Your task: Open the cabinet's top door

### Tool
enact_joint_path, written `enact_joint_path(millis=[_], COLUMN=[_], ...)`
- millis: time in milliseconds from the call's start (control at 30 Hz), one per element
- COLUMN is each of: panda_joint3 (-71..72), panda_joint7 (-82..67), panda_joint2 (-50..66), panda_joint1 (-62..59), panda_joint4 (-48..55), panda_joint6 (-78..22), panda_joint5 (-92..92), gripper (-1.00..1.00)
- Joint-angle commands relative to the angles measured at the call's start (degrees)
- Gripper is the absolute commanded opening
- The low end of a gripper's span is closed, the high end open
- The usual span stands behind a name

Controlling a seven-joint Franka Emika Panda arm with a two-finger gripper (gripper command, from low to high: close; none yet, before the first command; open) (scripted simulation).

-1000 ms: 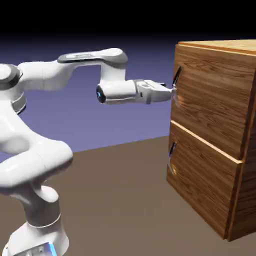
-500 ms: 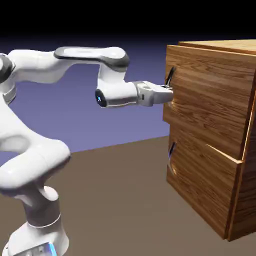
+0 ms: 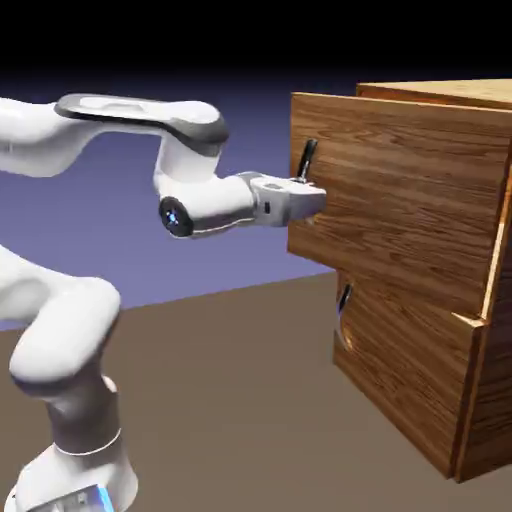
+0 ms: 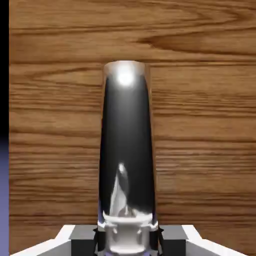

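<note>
Top door ajar: its handle edge, toward the exterior view's left, stands out from the cabinet (image 3: pixel 437 395); the far edge sits close to the body. Your pincer (image 4: pixel 127 240) is closed on the door's dark handle (image 4: pixel 127 145), one fingertip either side, gripping near its lower part. In the hand view you have the top door (image 4: pixel 205 125) behind it, grain running across. Lower panel (image 3: pixel 405 370) lies flush, its own dark handle (image 3: pixel 344 312) below your pincer.

1. Arm (image 3: pixel 65 340): glossy white; rounded, tubular segments; grey trim along the upper link (image 3: pixel 145 112).
2. Wrist (image 3: pixel 205 205): white; round black cap (image 3: pixel 176 217) with a small blue mark.
3. Base (image 3: pixel 80 470): white, flared; grey panel, bright blue strip.
</note>
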Motion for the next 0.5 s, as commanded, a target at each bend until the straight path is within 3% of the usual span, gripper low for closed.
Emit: enact_joint_path(millis=[0,467], panda_joint3=[-1.93,-28.84], panda_joint7=[0.9,9.64], panda_joint2=[-0.99,-9.67], panda_joint1=[0.83,1.41], panda_joint4=[-1.2,-9.67], panda_joint6=[-1.23,-22.41], panda_joint5=[-2.31,-37.2], gripper=[-1.0,-1.0])
